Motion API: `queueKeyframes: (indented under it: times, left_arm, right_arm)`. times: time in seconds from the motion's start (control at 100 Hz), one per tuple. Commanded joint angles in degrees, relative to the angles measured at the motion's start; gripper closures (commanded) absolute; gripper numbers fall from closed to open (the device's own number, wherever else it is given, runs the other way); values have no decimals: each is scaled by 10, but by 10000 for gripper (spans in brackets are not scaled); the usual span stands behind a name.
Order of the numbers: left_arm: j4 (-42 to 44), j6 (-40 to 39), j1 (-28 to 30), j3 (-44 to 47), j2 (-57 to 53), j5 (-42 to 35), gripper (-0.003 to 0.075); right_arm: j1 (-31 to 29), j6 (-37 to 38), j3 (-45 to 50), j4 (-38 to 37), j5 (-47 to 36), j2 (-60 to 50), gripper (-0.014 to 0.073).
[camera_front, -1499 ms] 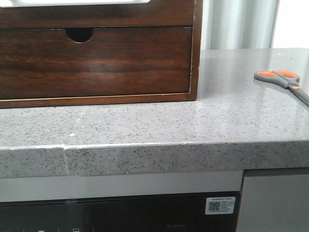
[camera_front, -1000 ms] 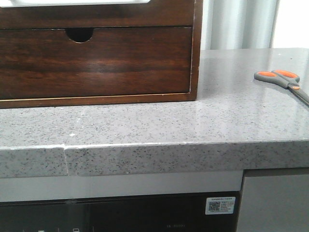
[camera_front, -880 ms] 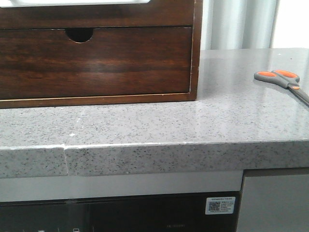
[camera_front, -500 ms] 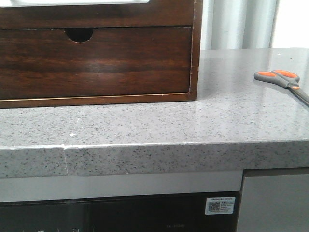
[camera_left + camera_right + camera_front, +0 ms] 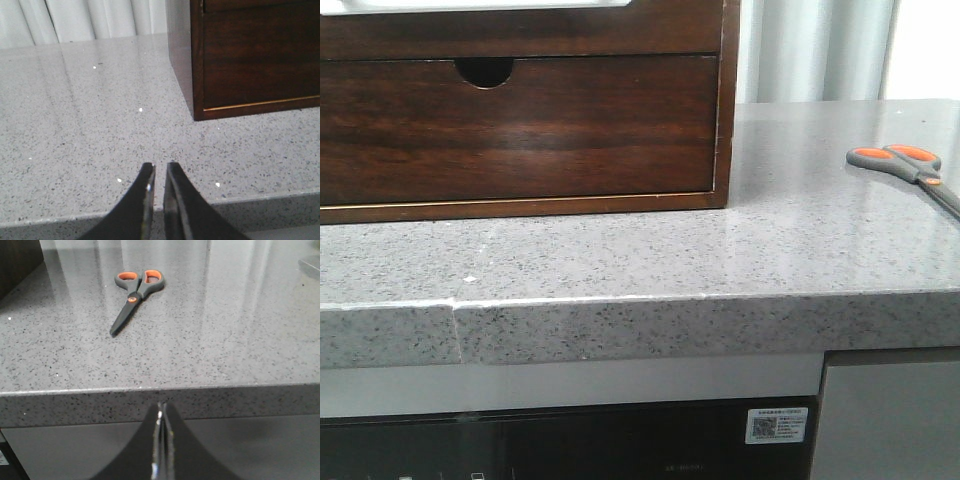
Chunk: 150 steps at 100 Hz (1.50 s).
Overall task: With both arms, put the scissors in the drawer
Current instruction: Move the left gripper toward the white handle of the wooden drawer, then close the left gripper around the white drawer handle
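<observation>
Front view: a dark brown wooden cabinet (image 5: 520, 110) stands on the speckled grey stone surface (image 5: 650, 255); its lower drawer front (image 5: 520, 125), shut flush with the frame, carries a half-round finger notch (image 5: 484, 70) at its top edge; above that front a darker wooden strip runs across with a sliver of pale white at the frame's top, too little to tell what it is; the scissors (image 5: 905, 170) lie flat on the surface well to the right of the cabinet, orange-lined loops toward the cabinet, blades running off the picture's edge; neither arm shows here.

Left wrist view: the left gripper (image 5: 159, 172) hangs over the front edge of the surface, near the cabinet's corner (image 5: 197, 107) and apart from it; its two dark fingers stand nearly together with only a thin slit between them, holding nothing.

Right wrist view: the right gripper (image 5: 161, 415) sits just in front of the surface's front edge (image 5: 160, 402), its fingers pressed together and empty; the scissors (image 5: 136, 295) lie beyond it on the surface, blades closed and untouched, well apart from the gripper; a dark edge of the cabinet (image 5: 17, 257) shows at the far corner.
</observation>
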Motion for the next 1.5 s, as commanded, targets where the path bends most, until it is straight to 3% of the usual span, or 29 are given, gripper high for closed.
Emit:
queueKeyframes:
  times: [0.0, 0.22, 0.48, 0.59, 0.73, 0.83, 0.95, 1.119, 1.379, 1.489]
  left_arm:
    - [-1, -5, -5, 8, -20, -52, 716]
    - [-9, -5, -5, 8, -20, -70, 717]
    - [-92, -5, -5, 5, -20, -200, 717]
    - [-92, -5, -5, -14, -20, -190, 717]
    - [-88, -5, -5, -72, -5, -92, 717]
    - [-88, -5, -5, -116, 18, -50, 717]
    - [-88, -5, -5, -147, 47, -50, 717]
    - [-69, -5, -5, -161, 76, -67, 717]
    - [-51, -5, -5, -164, 103, -90, 714]
    - [-51, -5, -5, -164, 115, -93, 653]
  right_arm:
    - [-3, -2, 6, -10, -56, -13, 690]
    - [-3, -2, 6, -10, -138, -13, 690]
    - [-3, -2, 3, -10, -272, -13, 690]
    - [-3, -1, -17, -10, -230, -12, 690]
    - [-3, 1, -70, 4, -122, -1, 690]
    - [-3, 1, -109, 62, -69, 28, 690]
    - [-3, 1, -156, 138, -30, 78, 690]
    - [-3, 1, -217, 139, 21, 150, 690]
    - [-3, 1, -231, 139, 18, 203, 690]
    - [-3, 1, -230, 139, 18, 208, 690]
